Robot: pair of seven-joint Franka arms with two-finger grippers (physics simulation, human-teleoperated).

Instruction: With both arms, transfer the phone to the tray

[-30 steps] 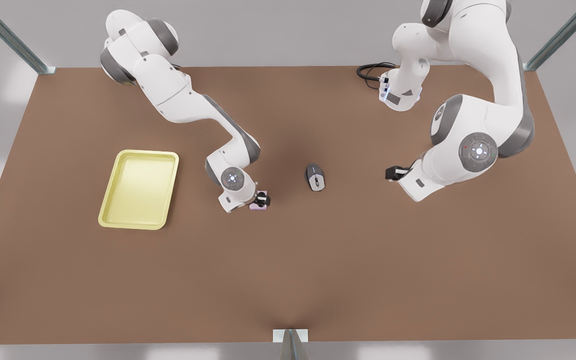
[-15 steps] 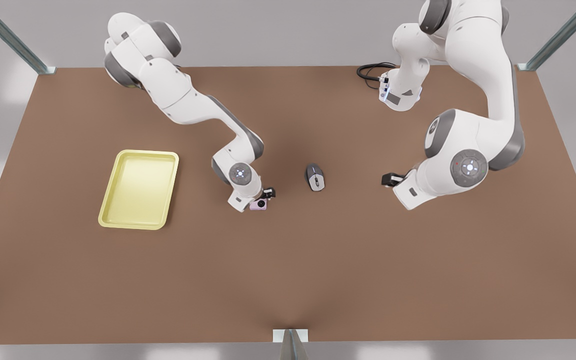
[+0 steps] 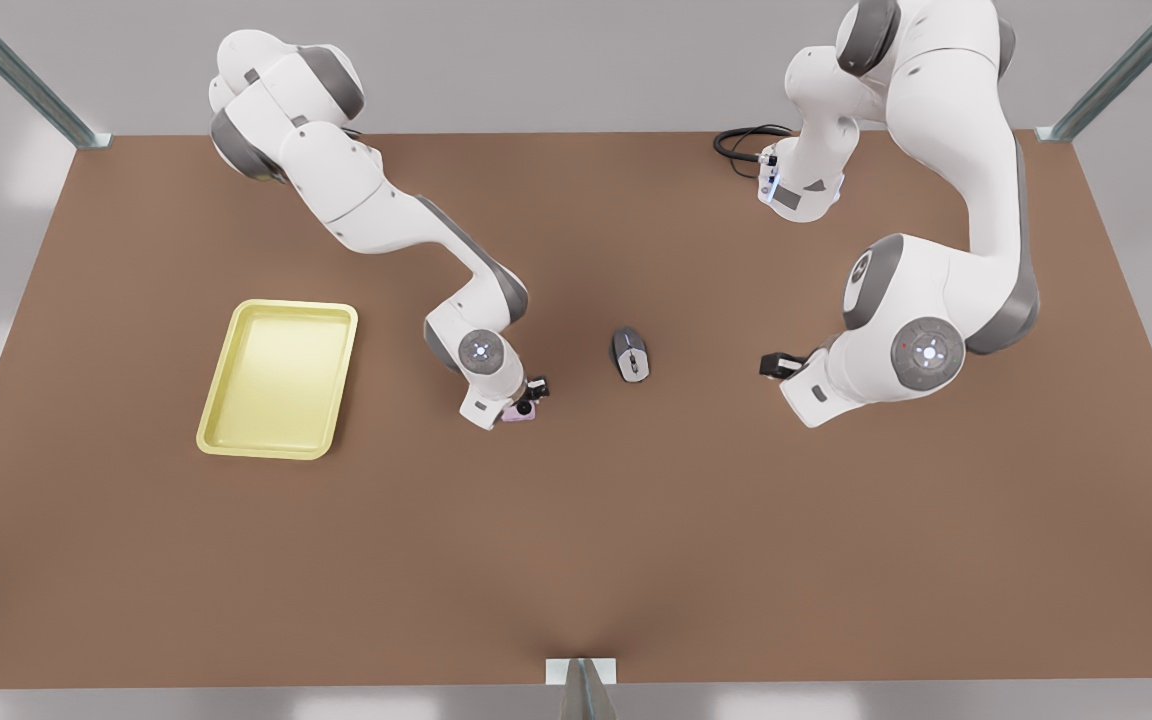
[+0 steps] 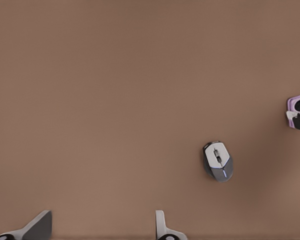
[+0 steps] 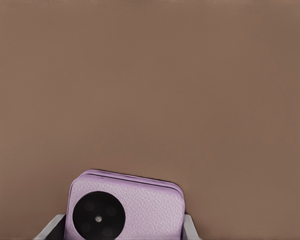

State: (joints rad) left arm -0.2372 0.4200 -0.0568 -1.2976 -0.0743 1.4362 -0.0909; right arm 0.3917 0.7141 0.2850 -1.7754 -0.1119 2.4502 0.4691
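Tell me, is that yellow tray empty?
Yes, empty: the tray shows only bare yellow floor. The phone sits outside it, between the right gripper's fingers.

A grey computer mouse [image 3: 630, 355] lay flat on the brown desk [image 3: 576, 540], close to its middle, with its pale top panel [image 4: 217, 155] and scroll wheel facing up. Far behind the mouse, at the desk's back edge, a black cable [image 3: 741, 142] sat coiled in a loose loop. Well beyond the mouse at both back corners stood slanted metal frame posts [image 3: 21, 75], and another metal post [image 3: 581, 685] met the desk's front edge in line with the mouse.
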